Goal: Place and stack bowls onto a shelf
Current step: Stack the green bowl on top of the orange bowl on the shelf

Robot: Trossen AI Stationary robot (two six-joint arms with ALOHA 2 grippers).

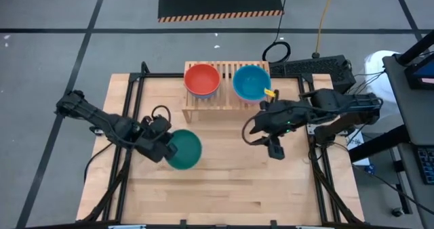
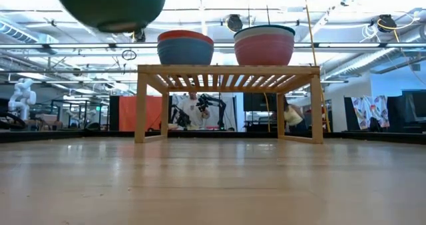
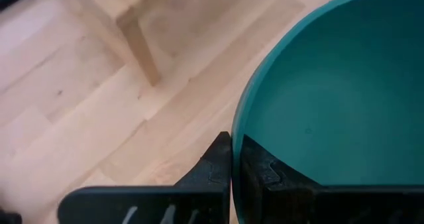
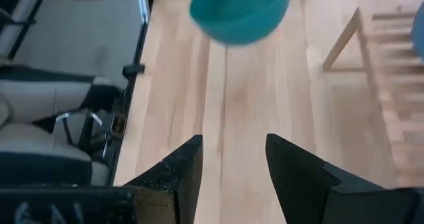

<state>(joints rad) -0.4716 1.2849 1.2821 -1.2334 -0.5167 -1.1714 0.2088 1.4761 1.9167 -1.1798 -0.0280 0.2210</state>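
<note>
A teal bowl hangs high over the left half of the table, with my left gripper shut on its rim; in the low view the bowl shows well above the tabletop. The shelf stands on its legs at the far middle. On its slatted top a red bowl is nested in a blue one, and a blue bowl tops a white and pink stack. My right gripper hovers open and empty, raised near the shelf's right end. My left gripper pinches the teal bowl's rim on the side toward the table's left edge, one finger inside the bowl and one outside. The fingers slant downward from the left. The bowl is lifted clear of the table, roughly level with its opening up.
Black frame rails run along the table's left and right sides. Bare wooden tabletop lies between the shelf and the near edge. Cables and a dark box sit beyond the far right corner.
</note>
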